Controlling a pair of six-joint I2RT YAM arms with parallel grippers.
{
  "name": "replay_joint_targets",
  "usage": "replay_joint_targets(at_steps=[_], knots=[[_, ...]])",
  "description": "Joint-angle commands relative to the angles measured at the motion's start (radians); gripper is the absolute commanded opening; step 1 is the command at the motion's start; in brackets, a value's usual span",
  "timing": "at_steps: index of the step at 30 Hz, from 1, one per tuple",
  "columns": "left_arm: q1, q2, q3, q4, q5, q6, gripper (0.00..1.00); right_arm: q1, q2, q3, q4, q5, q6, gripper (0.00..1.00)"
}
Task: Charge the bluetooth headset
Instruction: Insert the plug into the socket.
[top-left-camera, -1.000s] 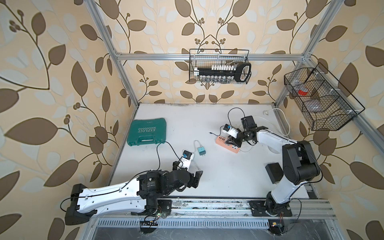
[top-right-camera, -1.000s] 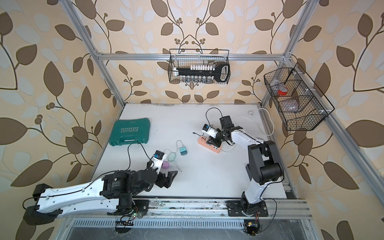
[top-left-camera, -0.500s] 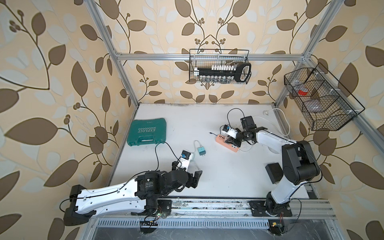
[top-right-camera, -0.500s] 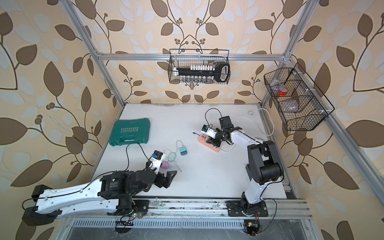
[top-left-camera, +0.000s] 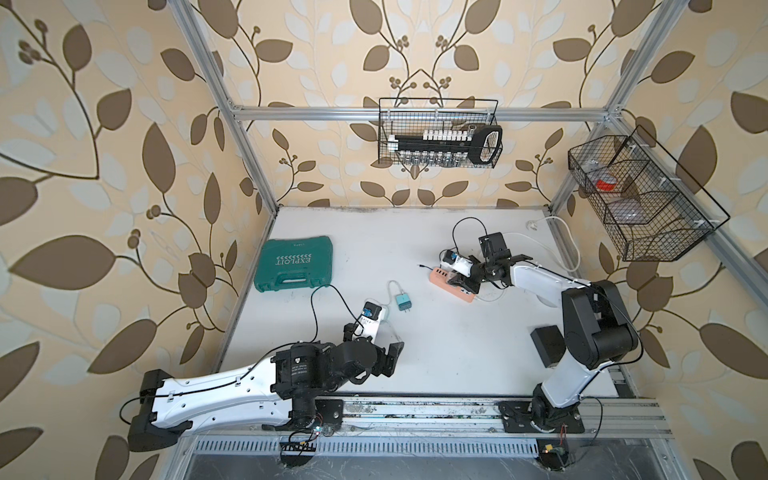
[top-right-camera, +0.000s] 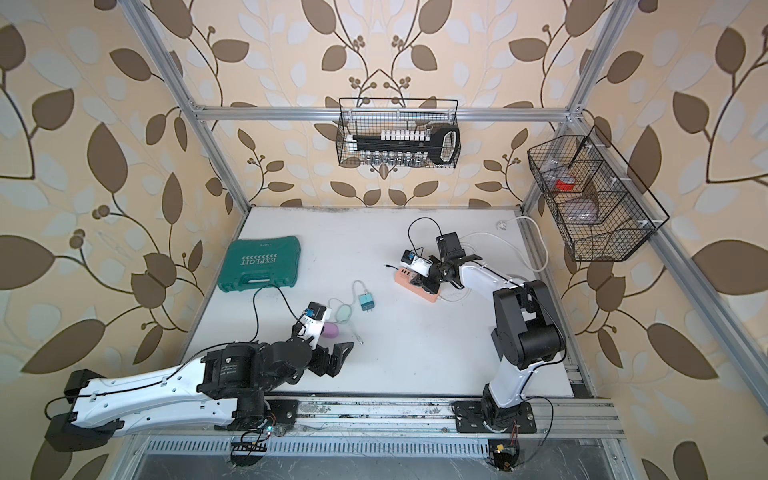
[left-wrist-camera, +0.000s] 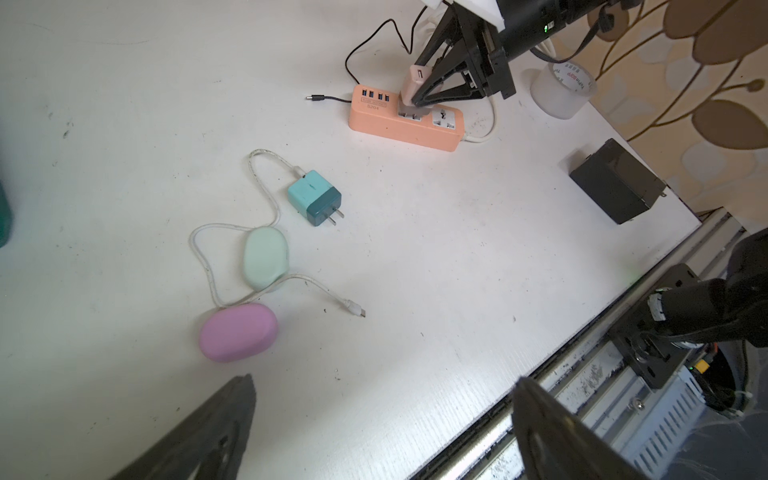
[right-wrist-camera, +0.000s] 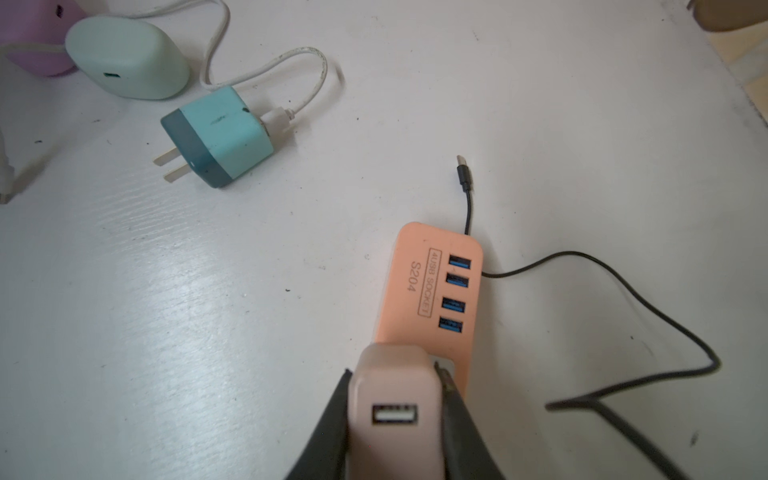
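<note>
Two egg-shaped headset cases lie near the table's front left: a mint one (left-wrist-camera: 266, 257) and a purple one (left-wrist-camera: 239, 331). Beside them is a teal plug charger (left-wrist-camera: 313, 197); its white cable (left-wrist-camera: 208, 266) loops round the mint case and ends in a free plug. My left gripper (left-wrist-camera: 384, 380) hangs open and empty in front of the purple case. My right gripper (right-wrist-camera: 395, 374) is shut on a pink USB adapter (right-wrist-camera: 395, 399). The adapter stands tilted on a socket of the orange power strip (right-wrist-camera: 428, 286). I cannot see its prongs.
A green tool case (top-left-camera: 293, 268) lies at the left. A black box (left-wrist-camera: 615, 183) and a roll of tape (left-wrist-camera: 561, 89) sit at the right side. A thin black cable (right-wrist-camera: 465, 174) with a free plug trails past the strip. Wire baskets (top-left-camera: 438, 133) hang on the walls.
My right gripper with the pink adapter has edged slightly left over the strip. The left arm has hardly moved.
</note>
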Motion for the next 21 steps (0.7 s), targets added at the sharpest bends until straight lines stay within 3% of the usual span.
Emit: replay_joint_targets(at_steps=[1,12,21], knots=[[-0.008,-0.006,-0.012,0.013,-0.023,0.008,0.98,0.011,0.035,-0.063,-0.034,0.092,0.025,0.11],[-0.008,0.002,-0.016,0.027,-0.016,0.01,0.98,0.064,0.056,-0.062,-0.059,0.265,0.124,0.1],[-0.008,0.011,-0.004,0.028,-0.012,0.016,0.98,0.049,0.044,-0.07,-0.048,0.269,0.156,0.09]])
